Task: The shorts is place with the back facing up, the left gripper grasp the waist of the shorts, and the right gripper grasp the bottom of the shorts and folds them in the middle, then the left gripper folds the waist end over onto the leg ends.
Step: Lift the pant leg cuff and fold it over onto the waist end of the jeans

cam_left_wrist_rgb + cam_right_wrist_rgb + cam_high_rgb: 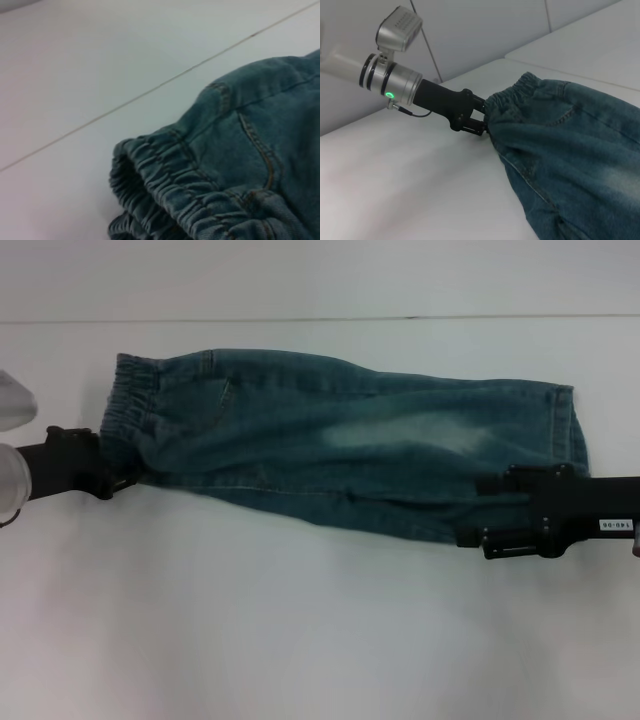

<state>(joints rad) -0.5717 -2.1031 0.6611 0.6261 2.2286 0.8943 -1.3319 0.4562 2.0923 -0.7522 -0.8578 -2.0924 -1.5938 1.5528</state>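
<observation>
The shorts (340, 440) lie folded lengthwise into one long band across the far half of the white worktop (300, 630), running from the left side toward the right edge. The denim is blue-green with a pale faded patch (400, 432) near the middle of the band.

The waist (135, 405), gathered and crinkled, is the end nearest the worktop's left edge. The left gripper (118, 478) reaches in from that edge and is closing, still partly open, at the near corner of the waist; in the right wrist view its black fingers (472, 120) are at the ruffled band, with the silver wrist segment and its green light (388, 94) behind them. The left wrist view shows the elastic band (165, 185) doubled, two ruffled layers stacked one on the other, with a seamed pocket edge (257, 145) just beyond.

The bottom (565, 425), straight and stitched, is the end toward the worktop's right edge. The right gripper (490, 510) comes in from that edge, its white label (616, 525) showing on the black body. Its two fingers hover over the near part of the leg, one above and one below the cloth edge, wide open and not gripping the denim

A thin dark seam (300, 318) runs along the worktop's far side, beyond the shorts
</observation>
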